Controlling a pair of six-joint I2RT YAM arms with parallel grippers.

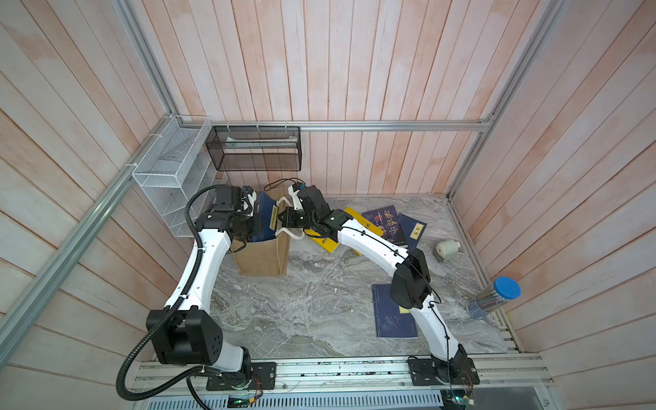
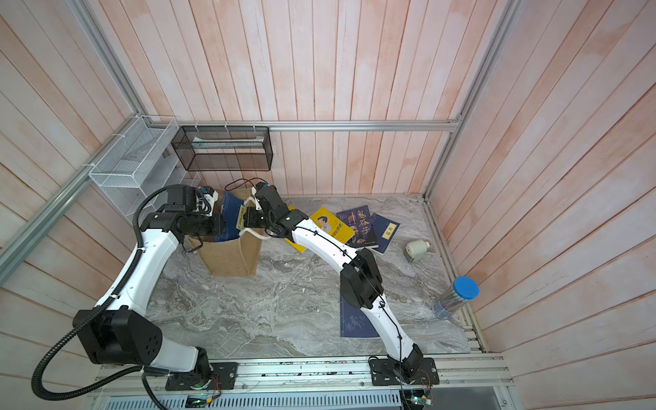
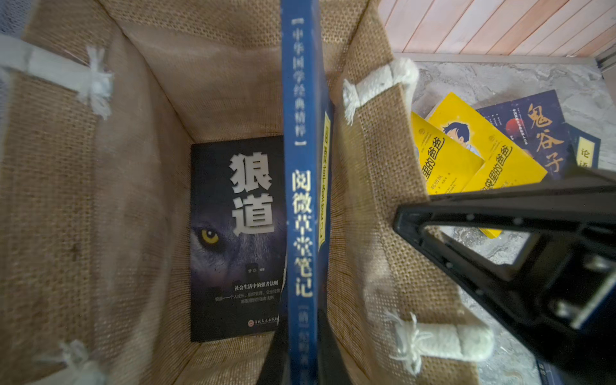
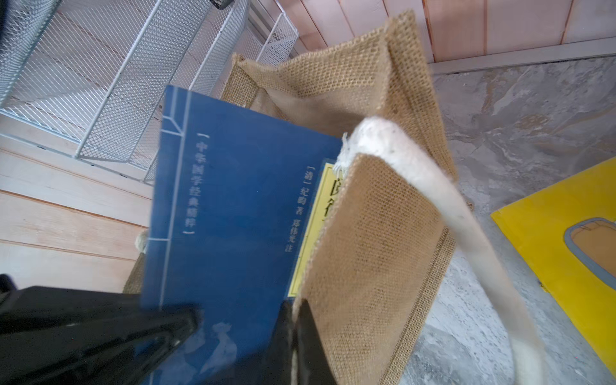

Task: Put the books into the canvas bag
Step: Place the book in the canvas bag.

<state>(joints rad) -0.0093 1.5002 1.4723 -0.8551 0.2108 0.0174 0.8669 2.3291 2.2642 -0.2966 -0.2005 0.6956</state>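
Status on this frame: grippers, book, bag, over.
Left gripper shut on blue book, standing in bag mouth. Right gripper shut on bag wall. Wolf book lies inside. Nothing blocking.

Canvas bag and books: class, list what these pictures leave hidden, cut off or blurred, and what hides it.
Left wrist view: one edge of the wolf-eye book hidden behind the blue book.
Both top views: the flat navy book partly covered by the right arm.
Right wrist view: the yellow label mostly covered by the canvas bag wall.
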